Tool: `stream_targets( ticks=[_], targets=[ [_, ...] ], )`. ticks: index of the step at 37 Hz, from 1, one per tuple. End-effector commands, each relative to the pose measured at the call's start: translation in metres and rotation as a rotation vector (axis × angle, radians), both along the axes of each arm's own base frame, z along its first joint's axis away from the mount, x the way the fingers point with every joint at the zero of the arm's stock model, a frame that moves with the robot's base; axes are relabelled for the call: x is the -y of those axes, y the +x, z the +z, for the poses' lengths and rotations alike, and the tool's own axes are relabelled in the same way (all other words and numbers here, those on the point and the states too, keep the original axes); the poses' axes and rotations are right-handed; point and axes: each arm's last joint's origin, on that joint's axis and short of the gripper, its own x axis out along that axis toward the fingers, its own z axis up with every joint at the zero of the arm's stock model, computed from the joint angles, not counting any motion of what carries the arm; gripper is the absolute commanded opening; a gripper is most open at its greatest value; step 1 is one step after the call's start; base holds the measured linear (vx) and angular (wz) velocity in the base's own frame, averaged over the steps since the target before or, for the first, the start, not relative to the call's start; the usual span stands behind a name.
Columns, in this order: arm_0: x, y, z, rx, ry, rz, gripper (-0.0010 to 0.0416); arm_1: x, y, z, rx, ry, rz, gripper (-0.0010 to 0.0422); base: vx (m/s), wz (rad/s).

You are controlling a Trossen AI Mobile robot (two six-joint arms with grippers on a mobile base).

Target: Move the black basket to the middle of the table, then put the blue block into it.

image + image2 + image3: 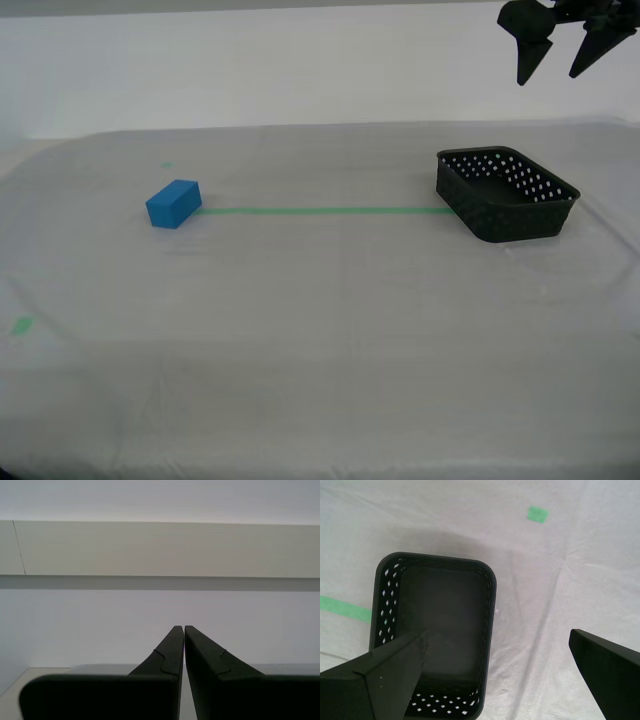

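A wide counter (320, 380) covered by a pale grey-white cloth is being shown in the exterior view, and its near part is lying bare apart from a small green bit (21, 324) near that view's left edge. Farther back, a thin green tape line (320, 210) is being seen running part of the way across the cloth. The blue block (173, 203) is resting on the counter at the left end of this line in the exterior view, well apart from everything else. The black basket (505, 195) is sitting upright at the line's right end, toward the exterior view's right, and nothing is being held inside it.

Above and beyond the basket, at the exterior view's upper right, my first gripper (560, 55) is being held in the air with its dark fingers (385, 675) spread wide and released, nothing between them. In the first wrist view the basket (440, 625) is being looked down into, with a green patch (537, 514) lying on the cloth beyond it.

My second gripper (184, 630) is being shown in the second wrist view only, fingers (167, 652) clenched tip to tip on nothing, pointed toward a pale wall.
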Motion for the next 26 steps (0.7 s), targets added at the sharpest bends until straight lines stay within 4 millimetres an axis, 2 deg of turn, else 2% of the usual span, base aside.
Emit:
stream_targets(
  ticks=[1, 6, 9, 26],
  targets=[
    [0.0, 0.001, 0.0, 0.006, -0.001, -0.01, 0.0393, 0.0, 0.0, 0.001, 0.006, 0.002, -0.002, 0.0, 0.0, 0.0],
    [0.0, 0.001, -0.001, 0.012, 0.003, -0.017, 0.0393, 0.0, 0.0, 0.001, 0.006, 0.002, -0.002, 0.0, 0.0, 0.0],
    [0.0, 0.002, -0.008, 0.018, 0.005, -0.02, 0.0393, 0.0, 0.0, 0.001, 0.006, 0.002, -0.002, 0.0, 0.0, 0.0],
    [0.001, -0.015, -0.079, -0.044, 0.0, -0.022, 0.0393, 0.0, 0.0, 0.001, 0.006, 0.002, -0.002, 0.0, 0.0, 0.0]
  ],
)
